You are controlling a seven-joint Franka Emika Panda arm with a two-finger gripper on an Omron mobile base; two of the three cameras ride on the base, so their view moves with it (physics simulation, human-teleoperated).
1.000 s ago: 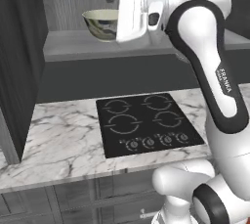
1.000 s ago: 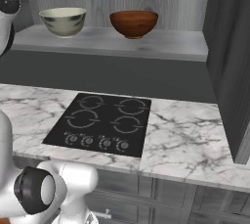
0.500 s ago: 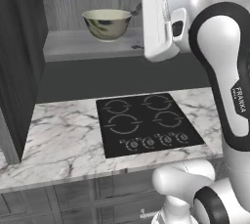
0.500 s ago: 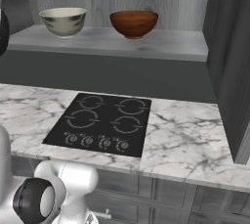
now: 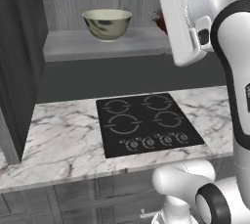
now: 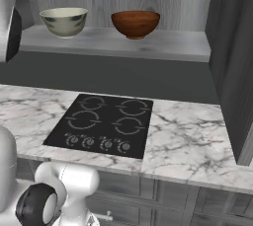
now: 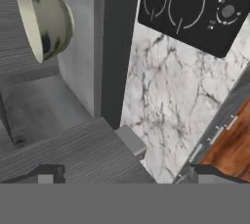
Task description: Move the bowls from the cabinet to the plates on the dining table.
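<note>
Bowls first: from the left base view we see the cream bowl standing on the cabinet shelf, with our hand raised off to its side and the reddish-brown bowl mostly hidden behind it. Below lies the marble tabletop with its black cooktop.

From the right base view, both bowls stand upright and apart on the shelf, the reddish-brown one beside the cream one, neither touched.

In the hand view, rolled sideways, our fingers show as two dark tips set well apart with nothing between them, so we read them as wide. The cream bowl sits far beyond the fingertips and off to one side, not in line with them.

We judge the step to be the reach for the first bowl. Next we need to turn the fingers toward a rim and straddle it.
</note>
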